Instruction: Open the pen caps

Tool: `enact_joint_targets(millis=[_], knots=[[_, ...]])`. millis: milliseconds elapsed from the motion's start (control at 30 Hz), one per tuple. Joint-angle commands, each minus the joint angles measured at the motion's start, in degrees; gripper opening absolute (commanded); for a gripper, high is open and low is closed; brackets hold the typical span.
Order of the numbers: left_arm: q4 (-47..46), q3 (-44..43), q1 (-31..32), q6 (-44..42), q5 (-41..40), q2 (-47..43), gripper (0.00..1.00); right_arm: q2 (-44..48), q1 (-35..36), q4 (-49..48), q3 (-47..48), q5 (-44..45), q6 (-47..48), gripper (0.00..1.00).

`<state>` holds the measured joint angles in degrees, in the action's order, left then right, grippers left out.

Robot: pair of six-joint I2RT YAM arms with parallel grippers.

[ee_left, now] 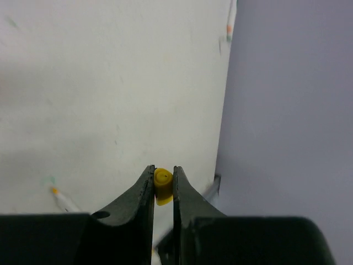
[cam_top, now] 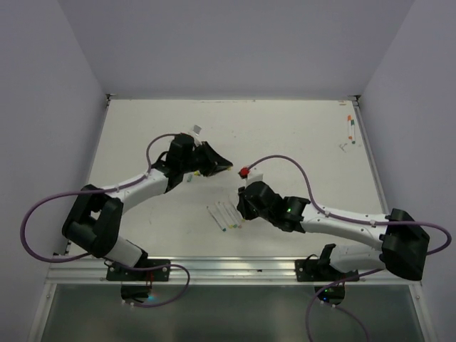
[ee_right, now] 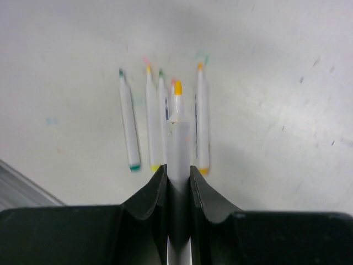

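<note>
Gripping a yellow cap, left gripper; right gripper clamps a white pen.
Beneath it, loose pens lie side by side on the table.

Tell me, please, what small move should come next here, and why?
Probably the right gripper should lower its pen onto the table beside the other pens and release it. Its yellow tip is already bare, and the yellow cap sits pinched between the left gripper's fingers, so this pen looks opened.
</note>
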<state>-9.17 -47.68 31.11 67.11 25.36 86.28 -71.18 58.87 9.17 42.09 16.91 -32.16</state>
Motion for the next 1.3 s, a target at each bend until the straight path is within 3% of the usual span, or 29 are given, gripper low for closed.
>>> enact_joint_targets(millis=[0,200,333,533,633,800,1067,1267], knots=[[-2.44,-4.08,-9.4,0.92,-17.99,-1.99,0.0,-1.5,5.37,11.22,-1.83,1.01,-0.71,0.0],[-0.77,-5.84,-12.83,-0.92,-17.28,-3.4,0.0,2.0,7.22,12.45,-2.8,5.76,-2.73,0.0],[1.08,-7.43,-12.4,-6.97,-16.22,-3.84,0.0,4.82,6.79,13.24,-0.7,8.4,-0.11,0.0],[4.5,-7.25,-9.67,-18.3,-16.13,-4.98,0.0,-2.03,1.17,13.51,4.31,6.3,2.71,0.0],[7.93,-8.3,-6.34,-23.14,-19.82,-3.93,0.0,-5.19,-0.33,9.57,3.8,3.76,3.42,0.0],[8.73,-6.9,-3.25,-25.8,-22.82,-4.1,0.0,-9.67,-5.43,0.51,1.33,-4.51,7.02,0.0],[9.08,-8.56,-2.64,-30.54,-21.06,-1.91,0.0,-15.47,-5.96,-3.36,0.98,-5.04,8.87,0.01],[14.35,-10.68,-2.11,-32.66,-22.98,-0.76,0.0,-17.42,-6.05,-6.18,-0.95,-5.92,7.38,0.06]])
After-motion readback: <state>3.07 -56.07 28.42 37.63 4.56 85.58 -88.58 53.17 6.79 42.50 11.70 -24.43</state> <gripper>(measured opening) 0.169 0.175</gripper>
